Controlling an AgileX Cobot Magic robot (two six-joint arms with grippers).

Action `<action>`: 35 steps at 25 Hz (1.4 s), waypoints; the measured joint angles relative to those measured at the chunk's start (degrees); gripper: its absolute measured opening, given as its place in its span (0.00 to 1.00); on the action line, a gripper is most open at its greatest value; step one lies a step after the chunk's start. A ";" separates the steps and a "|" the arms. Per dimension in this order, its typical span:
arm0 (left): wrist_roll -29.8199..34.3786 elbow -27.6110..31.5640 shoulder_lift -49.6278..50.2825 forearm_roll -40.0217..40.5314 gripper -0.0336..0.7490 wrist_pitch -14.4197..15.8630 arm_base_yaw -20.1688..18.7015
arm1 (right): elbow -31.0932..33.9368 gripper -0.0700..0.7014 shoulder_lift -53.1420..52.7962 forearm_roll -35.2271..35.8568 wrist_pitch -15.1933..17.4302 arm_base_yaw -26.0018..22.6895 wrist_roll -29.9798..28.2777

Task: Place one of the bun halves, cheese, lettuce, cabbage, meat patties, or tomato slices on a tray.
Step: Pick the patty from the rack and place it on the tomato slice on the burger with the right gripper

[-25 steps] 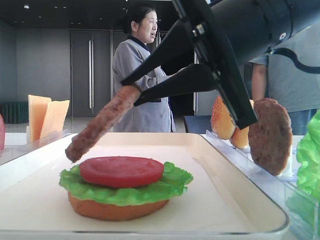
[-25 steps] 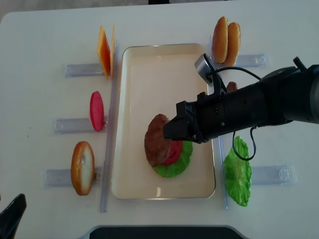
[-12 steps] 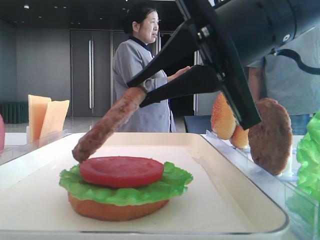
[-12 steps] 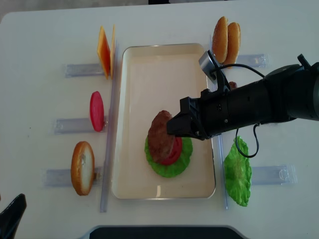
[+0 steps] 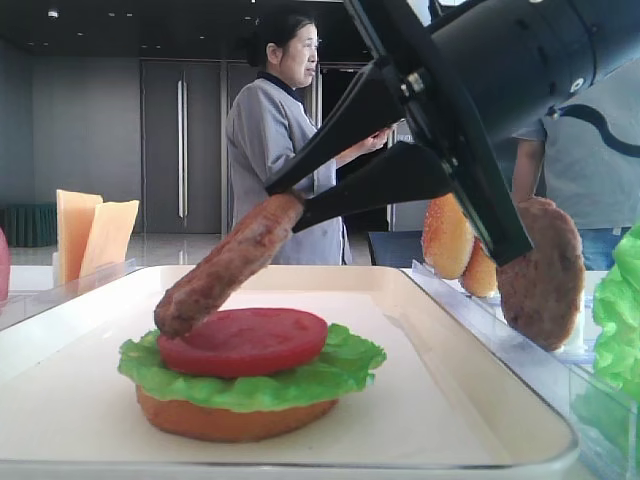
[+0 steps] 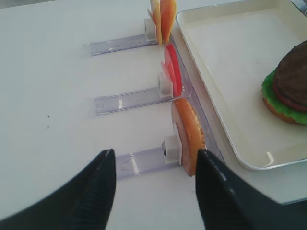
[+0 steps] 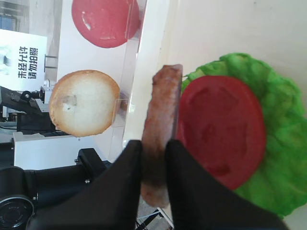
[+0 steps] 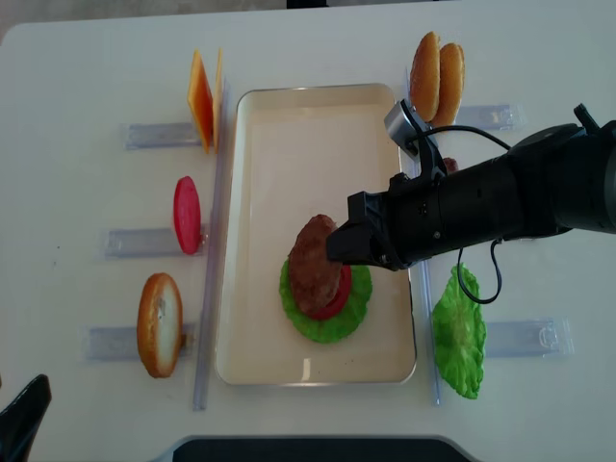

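- Right gripper (image 5: pixel 285 205) pinches 1 patty (image 5: pixel 228 265) by its edge, tilted, low end touching the tomato (image 5: pixel 243 340) for stacking near the tray's (image 8: pixel 385 361) front edge.
- Left gripper (image 6: pixel 152 187) hangs open, idle, beside the tray.

You can read only one piece of writing here: in the right wrist view, a white sign (image 7: pixel 23 56) at the left edge carries two columns of dark Chinese characters, seen sideways; they look like 未经允许 and 请勿拍照, though the small print leaves the reading uncertain. You will find no readable label, brand or number on the tray, the toy food, the clear holders or the arms in any other view
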 joint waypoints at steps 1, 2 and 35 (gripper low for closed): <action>0.00 0.00 0.00 0.00 0.56 0.00 0.00 | 0.00 0.25 0.00 0.01 -0.04 0.00 0.00; 0.00 0.00 0.00 0.00 0.56 0.00 0.00 | 0.00 0.25 0.00 0.01 -0.04 0.00 0.00; 0.00 0.00 0.00 0.00 0.56 0.00 0.00 | 0.00 0.74 0.00 -3.50 -0.68 0.85 0.06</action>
